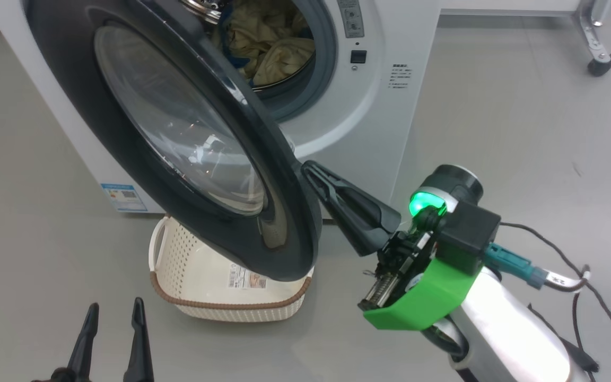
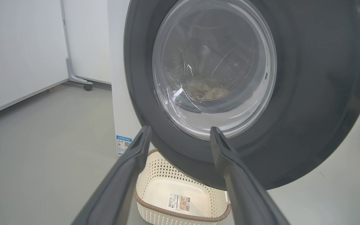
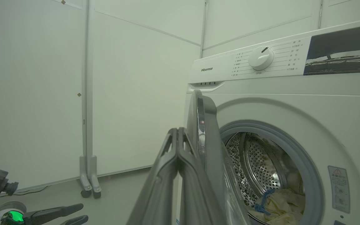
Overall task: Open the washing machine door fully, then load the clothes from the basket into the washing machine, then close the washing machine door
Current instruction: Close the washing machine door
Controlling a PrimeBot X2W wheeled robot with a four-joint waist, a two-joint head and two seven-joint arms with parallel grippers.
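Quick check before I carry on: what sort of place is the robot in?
Probably a test lab or mock-up bay, not a home laundry: a washing machine stands on grey floor, with white partition panels on castor feet beside it.

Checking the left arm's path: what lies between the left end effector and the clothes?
The washing machine door: in the left wrist view the clothes show through its glass, ahead of the left end effector.
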